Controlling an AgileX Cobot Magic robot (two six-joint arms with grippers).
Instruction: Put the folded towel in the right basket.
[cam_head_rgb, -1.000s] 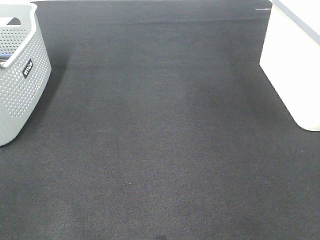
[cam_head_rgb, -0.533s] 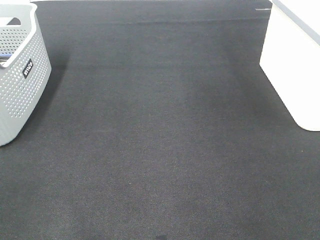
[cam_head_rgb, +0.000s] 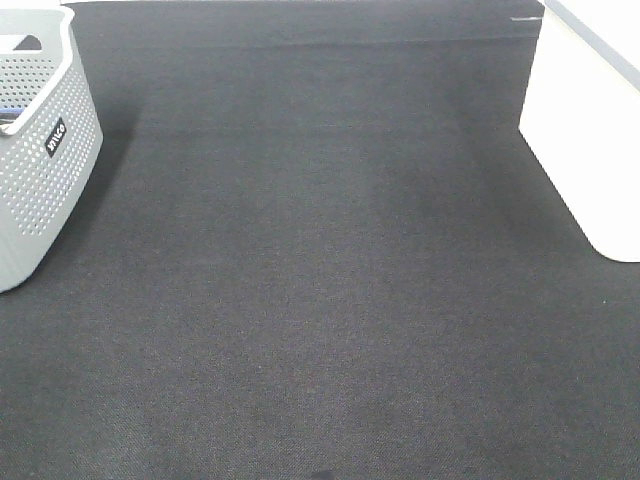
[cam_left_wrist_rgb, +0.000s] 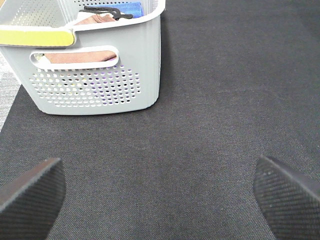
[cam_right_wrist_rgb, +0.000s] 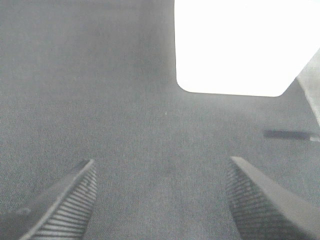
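Observation:
The folded towel is not in any view. The right basket (cam_head_rgb: 590, 130), a plain white smooth bin, stands at the right edge of the dark mat in the exterior view; it also shows in the right wrist view (cam_right_wrist_rgb: 240, 45). Neither arm shows in the exterior view. My left gripper (cam_left_wrist_rgb: 160, 195) is open and empty above the mat, facing the grey perforated basket (cam_left_wrist_rgb: 95, 75). My right gripper (cam_right_wrist_rgb: 160, 200) is open and empty above the mat, facing the white bin.
The grey perforated basket (cam_head_rgb: 40, 150) with a small black label stands at the left edge of the mat (cam_head_rgb: 320, 280); it holds cloths and other items. A dark strip (cam_right_wrist_rgb: 287, 134) lies on the mat beside the white bin.

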